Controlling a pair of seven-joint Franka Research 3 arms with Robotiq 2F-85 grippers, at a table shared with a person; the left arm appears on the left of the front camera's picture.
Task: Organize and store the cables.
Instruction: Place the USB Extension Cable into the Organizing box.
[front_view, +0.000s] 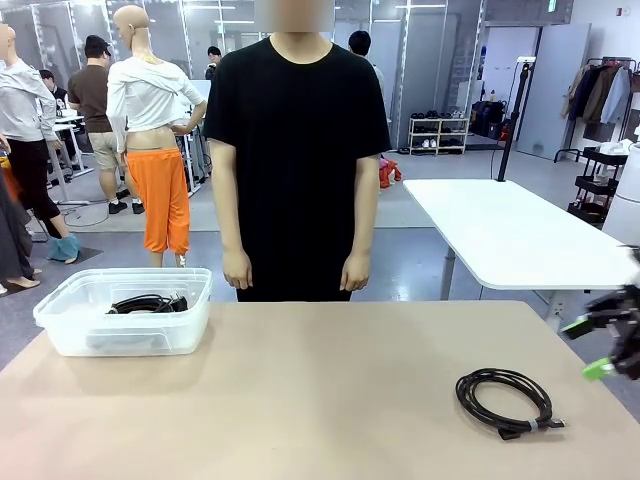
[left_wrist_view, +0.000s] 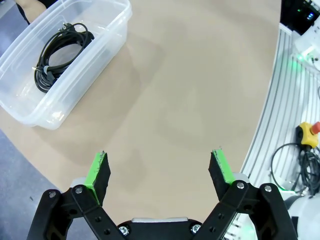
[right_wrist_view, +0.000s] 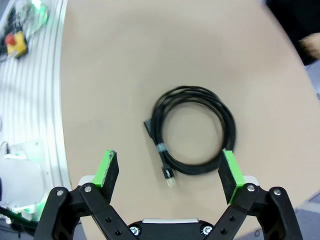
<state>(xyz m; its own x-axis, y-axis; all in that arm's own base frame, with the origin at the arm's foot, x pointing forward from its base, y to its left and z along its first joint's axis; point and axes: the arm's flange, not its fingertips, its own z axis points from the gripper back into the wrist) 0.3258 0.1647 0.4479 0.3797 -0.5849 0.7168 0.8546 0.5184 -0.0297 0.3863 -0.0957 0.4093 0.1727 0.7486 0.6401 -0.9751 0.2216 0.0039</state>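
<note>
I see both my left pincer (left_wrist_view: 160, 172) and right pincer (right_wrist_view: 170, 172) spread wide and holding nothing, the right one hovering over a coiled black cable (right_wrist_view: 192, 130) lying on the table (front_view: 300, 400), with another coil (left_wrist_view: 60, 55) already inside the clear bin (left_wrist_view: 107, 30).

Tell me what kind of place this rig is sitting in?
Likely an open lab or workshop floor, not a home. Signs: a clear bin and a coiled cable on the tan table, a white worktable behind, shelving and people at other stations.
</note>
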